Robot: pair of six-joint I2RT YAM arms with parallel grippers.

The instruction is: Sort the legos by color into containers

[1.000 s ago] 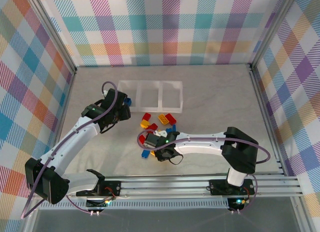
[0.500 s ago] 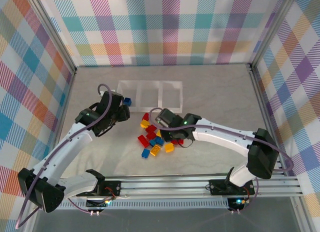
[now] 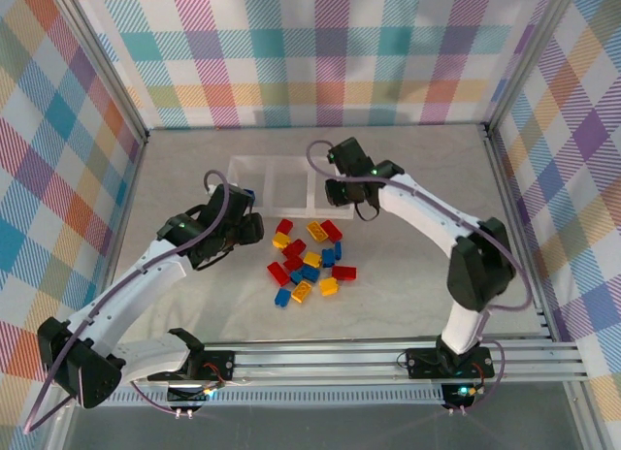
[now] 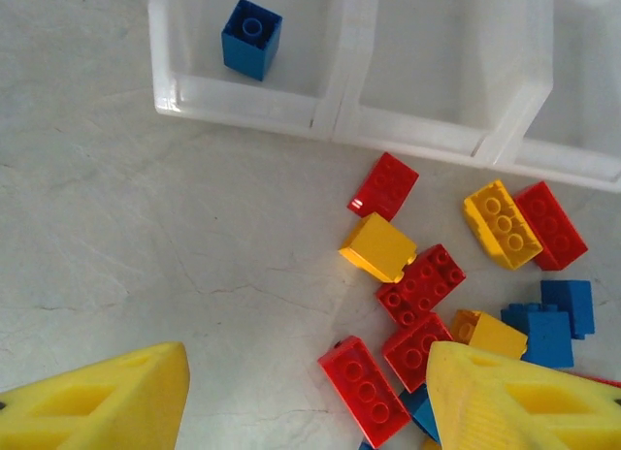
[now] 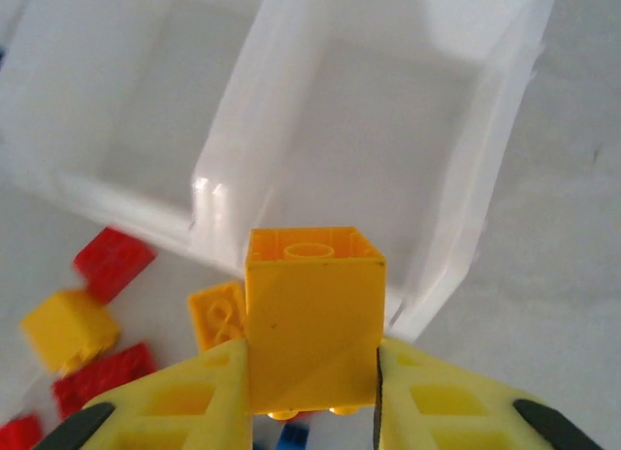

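Note:
The clear three-compartment tray (image 3: 291, 160) lies at mid-table. One blue brick (image 4: 251, 38) rests in its left compartment. Loose red, blue and yellow legos (image 3: 309, 260) are scattered just in front of the tray. My right gripper (image 5: 312, 372) is shut on a square yellow brick (image 5: 313, 314), held above the near wall of the tray's right compartment (image 5: 388, 149). My left gripper (image 4: 306, 401) hangs open over the left edge of the pile. A red brick (image 4: 374, 390) lies on the table between its fingers, close to the right finger (image 4: 524, 397).
Metal frame rails border the table on the left (image 3: 126, 159) and right (image 3: 509, 208). Bare table lies left of the pile (image 4: 146, 246) and right of the tray (image 3: 427, 178). The middle compartment (image 4: 437, 62) holds nothing.
My right gripper has swung from the near side of the pile up to the tray's right compartment, carrying the yellow brick. My left gripper has barely moved.

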